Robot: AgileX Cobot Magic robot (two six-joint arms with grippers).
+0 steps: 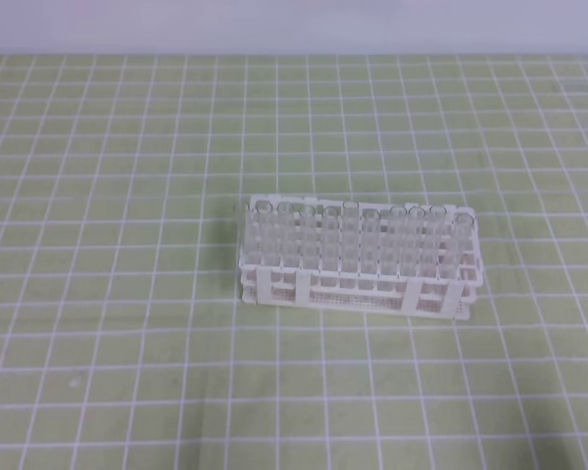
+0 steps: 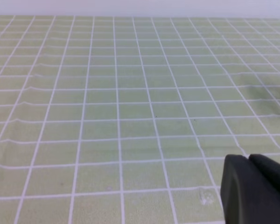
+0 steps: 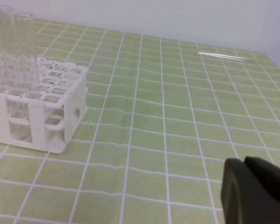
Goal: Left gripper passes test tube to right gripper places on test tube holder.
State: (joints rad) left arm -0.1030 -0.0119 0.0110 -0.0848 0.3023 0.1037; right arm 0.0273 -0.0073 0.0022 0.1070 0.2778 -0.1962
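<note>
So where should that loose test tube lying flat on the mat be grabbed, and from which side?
Probably near the middle of the test tube, coming straight down from above. It lies flat on the green grid mat, well apart from the test tube holder, so its top, long sides and ends are all free. Close the jaws across its narrow width; gripping mid-length should keep it balanced.

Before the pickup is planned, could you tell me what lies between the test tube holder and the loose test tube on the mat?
Only bare green grid mat separates the test tube holder from the test tube, as the right wrist view shows.
</note>
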